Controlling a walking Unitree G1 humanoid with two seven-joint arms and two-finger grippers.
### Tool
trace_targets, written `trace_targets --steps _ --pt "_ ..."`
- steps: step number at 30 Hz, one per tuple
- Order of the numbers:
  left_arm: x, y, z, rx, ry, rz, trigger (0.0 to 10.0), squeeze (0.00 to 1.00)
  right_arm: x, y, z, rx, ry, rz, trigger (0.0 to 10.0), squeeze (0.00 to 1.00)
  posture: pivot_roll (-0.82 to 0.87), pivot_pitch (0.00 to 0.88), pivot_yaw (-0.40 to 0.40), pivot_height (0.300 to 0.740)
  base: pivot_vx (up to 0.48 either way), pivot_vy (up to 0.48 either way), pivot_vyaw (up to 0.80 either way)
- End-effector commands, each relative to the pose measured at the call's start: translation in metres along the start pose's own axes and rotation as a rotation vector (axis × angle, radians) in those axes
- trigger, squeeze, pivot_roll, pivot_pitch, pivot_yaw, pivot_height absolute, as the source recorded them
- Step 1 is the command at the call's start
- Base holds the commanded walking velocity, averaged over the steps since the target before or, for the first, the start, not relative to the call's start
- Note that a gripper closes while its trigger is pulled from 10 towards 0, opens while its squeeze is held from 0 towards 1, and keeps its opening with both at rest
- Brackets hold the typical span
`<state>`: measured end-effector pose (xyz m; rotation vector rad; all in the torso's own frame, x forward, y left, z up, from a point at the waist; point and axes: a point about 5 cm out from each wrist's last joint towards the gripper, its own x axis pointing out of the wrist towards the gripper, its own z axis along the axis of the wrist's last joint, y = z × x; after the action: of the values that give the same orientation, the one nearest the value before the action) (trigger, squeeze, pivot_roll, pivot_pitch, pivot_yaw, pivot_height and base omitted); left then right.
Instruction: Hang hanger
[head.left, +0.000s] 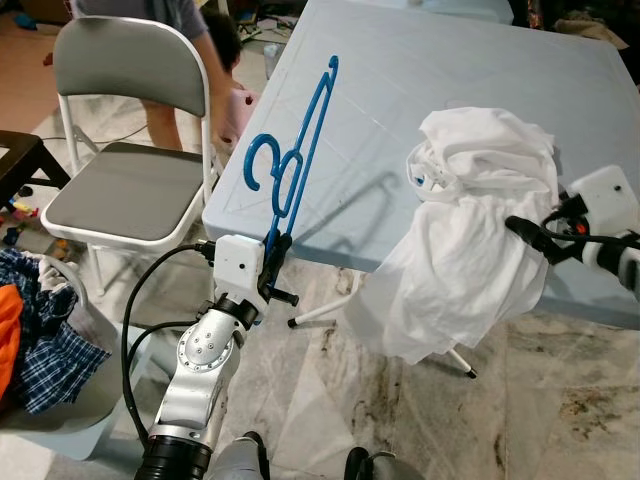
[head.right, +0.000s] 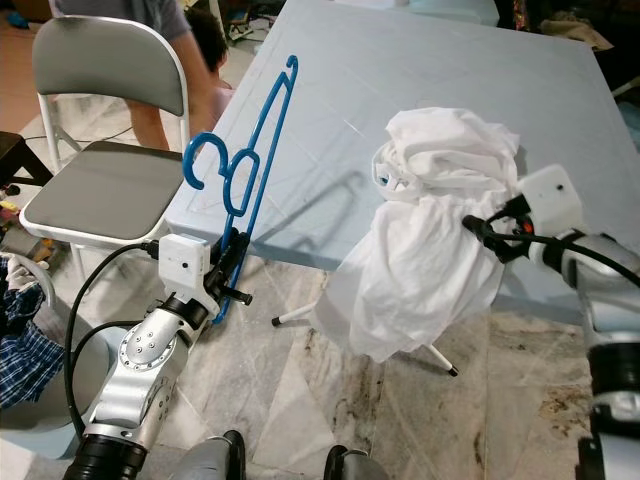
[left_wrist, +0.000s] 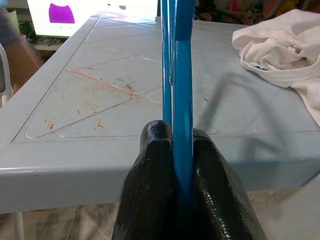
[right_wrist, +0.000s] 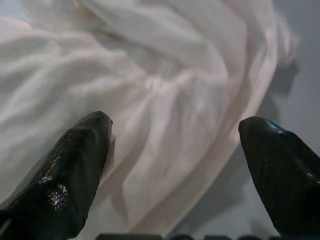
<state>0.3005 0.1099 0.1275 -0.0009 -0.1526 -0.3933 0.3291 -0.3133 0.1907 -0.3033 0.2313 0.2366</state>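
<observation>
While clamped, unlabelled blue hanger (head.left: 300, 140).

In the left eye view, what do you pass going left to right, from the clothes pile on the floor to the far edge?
Clothes pile → folding chair → blue hanger in the left gripper → white shirt → right gripper.

A: From where do the head eyes look?
B: From above, forward and down at the table (head.left: 420, 90); both share it.
A: And the wrists?
B: Very near: left faces the table edge, right faces the white cloth (right_wrist: 150, 90).
</observation>
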Motion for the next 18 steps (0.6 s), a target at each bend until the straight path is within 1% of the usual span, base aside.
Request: trace_targets --steps 1,6,7,8,9,10,11,13,15,16,17,18 --pt "0.002 -0.003 0.0 0.003 -0.004 -0.024 10.0 0.0 -0.005 0.001 0.001 0.053 -0.016 0.02 10.0 1.0 0.1 0.188 0.007 0.74 0.0 0.0 0.0" --pt "0.004 -0.003 0.0 0.003 -0.007 -0.033 10.0 0.0 -0.01 0.012 -0.004 0.112 -0.011 0.08 10.0 1.0 0.1 0.184 0.01 0.74 0.0 0.0 0.0" --pt "0.004 -0.003 0.0 0.003 -0.007 -0.033 10.0 0.0 -0.01 0.012 -0.004 0.112 -0.011 0.08 10.0 1.0 0.1 0.184 0.01 0.74 0.0 0.0 0.0" --pt "0.004 -0.002 0.001 0.003 -0.007 -0.034 10.0 0.0 -0.014 0.018 -0.01 0.119 0.007 0.114 10.0 1.0 0.1 0.184 0.011 0.74 0.0 0.0 0.0" --pt "0.004 -0.002 0.0 0.003 -0.006 -0.035 10.0 0.0 -0.015 0.023 -0.014 0.135 0.015 0.137 10.0 0.02 0.1 0.184 0.011 0.74 0.0 0.0 0.0" --pt "0.004 -0.003 0.0 0.003 -0.006 -0.036 10.0 0.0 -0.016 0.029 -0.018 0.146 0.023 0.162 10.0 0.0 0.1 0.184 0.012 0.74 0.0 0.0 0.0" --pt "0.004 -0.003 0.0 0.003 -0.005 -0.037 10.0 0.0 -0.016 0.033 -0.02 0.153 0.027 0.177 10.0 0.0 0.1 0.184 0.013 0.74 0.0 0.0 0.0" --pt "0.004 -0.004 -0.001 0.002 -0.003 -0.041 10.0 0.0 -0.015 0.046 -0.029 0.181 0.057 0.205 10.0 0.0 0.09 0.185 0.015 0.74 0.0 0.0 0.0" --pt "0.004 -0.005 -0.001 0.002 -0.003 -0.045 10.0 0.0 -0.012 0.053 -0.035 0.193 0.073 0.208 10.0 0.0 0.1 0.186 0.014 0.74 0.0 0.0 0.0" --pt "0.005 -0.005 -0.001 0.001 -0.003 -0.047 10.0 0.0 -0.009 0.06 -0.04 0.206 0.08 0.217 10.0 0.0 0.1 0.186 0.015 0.74 0.0 0.0 0.0" --pt "0.005 -0.005 -0.001 0.001 -0.003 -0.048 10.0 0.0 -0.008 0.063 -0.041 0.209 0.082 0.221 6.4 0.0 0.1 0.187 0.015 0.74 0.0 0.0 0.0" --pt "0.005 -0.005 -0.001 0.001 -0.003 -0.048 10.0 0.0 -0.008 0.063 -0.041 0.209 0.082 0.221 6.4 0.0 0.1 0.187 0.015 0.74 0.0 0.0 0.0"
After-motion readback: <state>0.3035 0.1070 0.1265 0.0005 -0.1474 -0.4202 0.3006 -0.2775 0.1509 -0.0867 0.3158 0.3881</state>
